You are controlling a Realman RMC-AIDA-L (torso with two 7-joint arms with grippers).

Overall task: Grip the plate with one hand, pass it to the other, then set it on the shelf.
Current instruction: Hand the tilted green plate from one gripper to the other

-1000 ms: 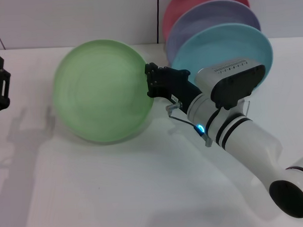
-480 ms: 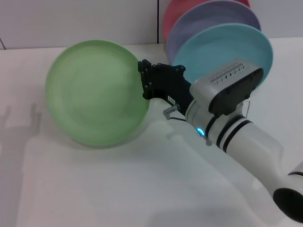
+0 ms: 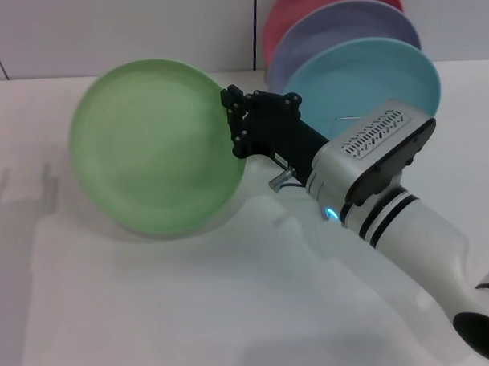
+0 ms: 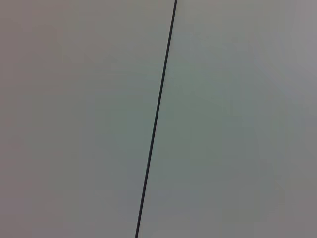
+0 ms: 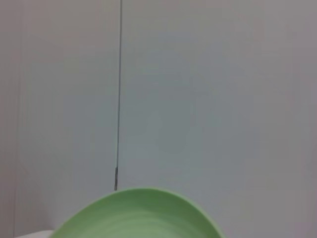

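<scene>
Lifted slightly, the green plate [image 3: 155, 146] stays pinched at its rim by the right gripper [image 3: 236, 123], above open white counter [image 3: 193, 313]; left gripper unseen.

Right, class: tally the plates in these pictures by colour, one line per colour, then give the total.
Light-green plate, held in the right gripper: 1
Turquoise plate: 1
Lavender plate: 1
Pink plate: 1
Total: 4 plates
</scene>
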